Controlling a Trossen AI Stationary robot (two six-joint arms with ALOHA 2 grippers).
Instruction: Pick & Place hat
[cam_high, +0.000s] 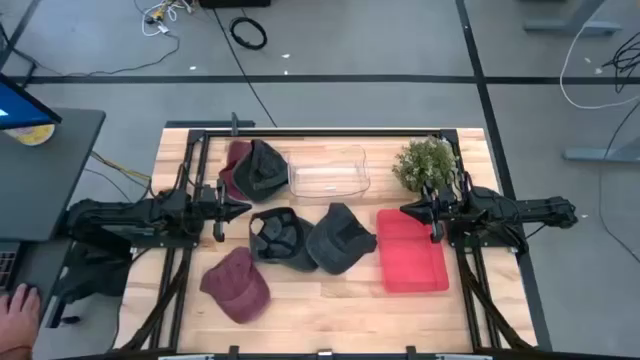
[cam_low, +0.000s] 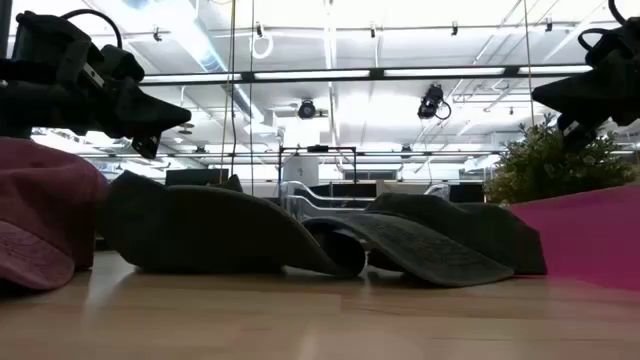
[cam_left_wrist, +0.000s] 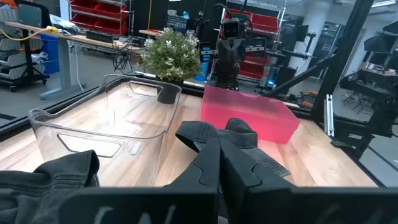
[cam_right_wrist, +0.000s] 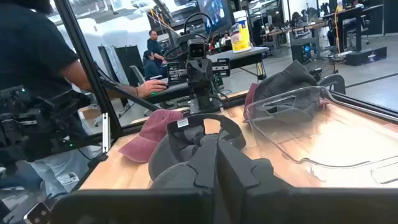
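Several caps lie on the wooden table. A dark grey cap on a maroon one (cam_high: 250, 168) rests beside the clear bin (cam_high: 328, 172). An upturned black cap (cam_high: 278, 237) and a dark grey cap (cam_high: 340, 238) lie mid-table, with a maroon cap (cam_high: 237, 285) nearer the front. My left gripper (cam_high: 243, 208) hovers shut left of the black cap, fingertips together in its wrist view (cam_left_wrist: 217, 146). My right gripper (cam_high: 407, 210) hovers shut above the far edge of the red tray (cam_high: 410, 250), pointing left (cam_right_wrist: 210, 142). Both are raised above the caps in the low view.
A potted plant (cam_high: 425, 162) stands at the far right corner behind the right gripper. A black frame (cam_high: 200, 135) runs along the table edges. A desk with a screen (cam_high: 30, 130) and a person's hand (cam_high: 15, 305) lie left of the table.
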